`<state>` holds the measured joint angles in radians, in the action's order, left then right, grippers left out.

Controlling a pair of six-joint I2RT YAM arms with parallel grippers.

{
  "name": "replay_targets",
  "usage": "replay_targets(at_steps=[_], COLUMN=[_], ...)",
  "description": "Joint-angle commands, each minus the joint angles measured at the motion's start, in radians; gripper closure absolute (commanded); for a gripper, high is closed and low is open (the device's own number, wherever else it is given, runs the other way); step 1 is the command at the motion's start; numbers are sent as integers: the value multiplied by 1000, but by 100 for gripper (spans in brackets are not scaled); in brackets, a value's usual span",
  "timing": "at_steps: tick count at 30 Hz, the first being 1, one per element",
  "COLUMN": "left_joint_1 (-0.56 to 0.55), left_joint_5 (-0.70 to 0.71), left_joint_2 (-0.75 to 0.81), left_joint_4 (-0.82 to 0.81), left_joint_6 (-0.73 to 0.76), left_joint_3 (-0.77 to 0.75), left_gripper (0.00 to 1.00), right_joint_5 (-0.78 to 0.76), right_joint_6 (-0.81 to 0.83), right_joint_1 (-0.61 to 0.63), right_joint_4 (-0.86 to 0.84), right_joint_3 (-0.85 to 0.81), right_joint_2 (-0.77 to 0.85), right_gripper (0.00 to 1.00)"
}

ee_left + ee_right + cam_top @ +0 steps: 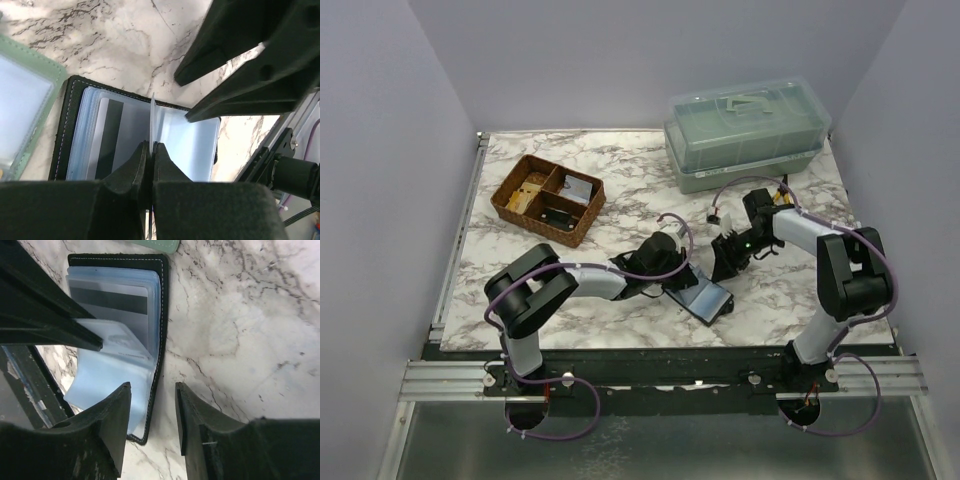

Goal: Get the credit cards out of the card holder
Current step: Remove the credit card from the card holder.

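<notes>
Credit cards (115, 300) sleeved inside open card holder (163, 300), lying flat on bench (250, 330).

Cards judged thin, stiff, light and slick: 1 with dark stripe showing through clear pocket, pocket mouth not discernible. Best hold probably a pinch on an exposed card edge, then a slide straight along the pocket. Pockets look like soft, floppy film; holder probably light, liable to drag or lift unless pinned. Left end effector (150, 146) pressed together on 1 upright clear sleeve leaf (152, 115) near spine. Right end effector (153, 386) spread, poised over holder's stitched edge, gripping nothing. Pale green case (30, 100) just beside holder. Wicker tray (548, 198) and lidded green box (745, 135) well apart.
</notes>
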<state>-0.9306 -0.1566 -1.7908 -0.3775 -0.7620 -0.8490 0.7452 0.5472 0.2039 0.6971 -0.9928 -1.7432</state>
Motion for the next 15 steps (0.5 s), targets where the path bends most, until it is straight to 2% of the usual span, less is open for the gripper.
replay_targets(at_steps=[1, 5, 8, 11, 12, 15], left_joint_1=[3, -34, -65, -86, -89, -98], left_joint_5=[24, 142, 288, 369, 398, 488], left_joint_2=[68, 88, 76, 61, 58, 64], left_joint_4=[31, 6, 7, 8, 7, 0], left_joint_6=[-39, -58, -92, -139, -160, -210], left_joint_3=[21, 0, -27, -42, -41, -34], left_gripper=[100, 100, 100, 100, 100, 100], right_joint_5=[-77, -73, 29, 218, 267, 336], right_joint_6=[-13, -18, -81, -191, -211, -205], right_joint_1=[8, 8, 5, 5, 5, 3], right_joint_4=[-29, -10, -12, -36, -27, 53], right_joint_3=[6, -39, -76, -74, -83, -118], right_joint_2=[142, 274, 325, 304, 278, 189], right_gripper=[51, 43, 44, 54, 62, 69])
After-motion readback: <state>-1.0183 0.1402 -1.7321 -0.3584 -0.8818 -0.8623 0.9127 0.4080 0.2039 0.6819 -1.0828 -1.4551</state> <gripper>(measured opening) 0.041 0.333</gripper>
